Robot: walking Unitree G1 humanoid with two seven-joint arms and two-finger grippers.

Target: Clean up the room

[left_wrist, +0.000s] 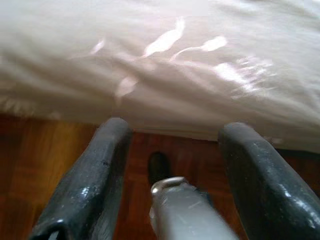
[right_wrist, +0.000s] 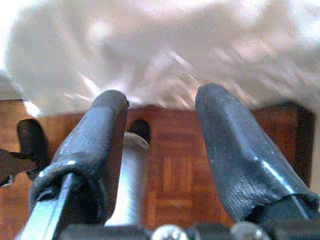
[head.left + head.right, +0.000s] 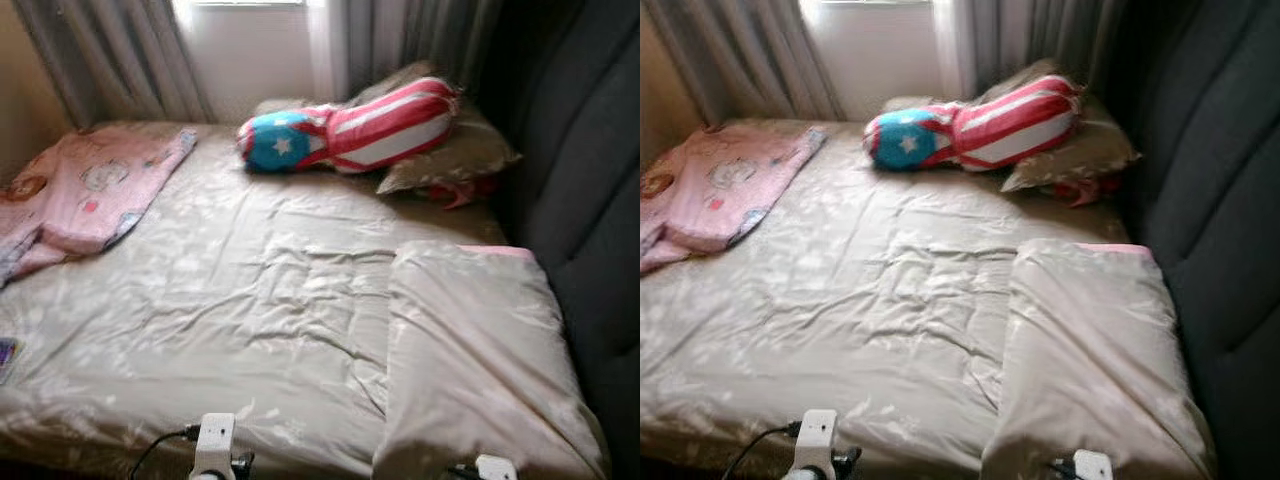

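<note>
Crumpled pink blanket (image 3: 85, 190) on the bed's (image 3: 250, 300) left edge

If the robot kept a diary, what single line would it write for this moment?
place: bed | left gripper: open, empty, low by bed edge | right gripper: open, empty | on bed: pink blanket, striped pillow, folded quilt

A home bedroom: bed (image 3: 250, 300), pillows (image 3: 440, 160), curtained window (image 3: 250, 40).

I'm looking down over a bed (image 3: 250, 300) with a creased beige sheet. A dark padded headboard (image 3: 590, 200) runs along its right side. At the far end a bright window (image 3: 250, 40) lets in daylight between grey curtains (image 3: 110, 60). A tan wall (image 3: 20, 100) stands at the far left. Below the mattress edge I see reddish parquet floor (image 2: 175, 170).
</note>
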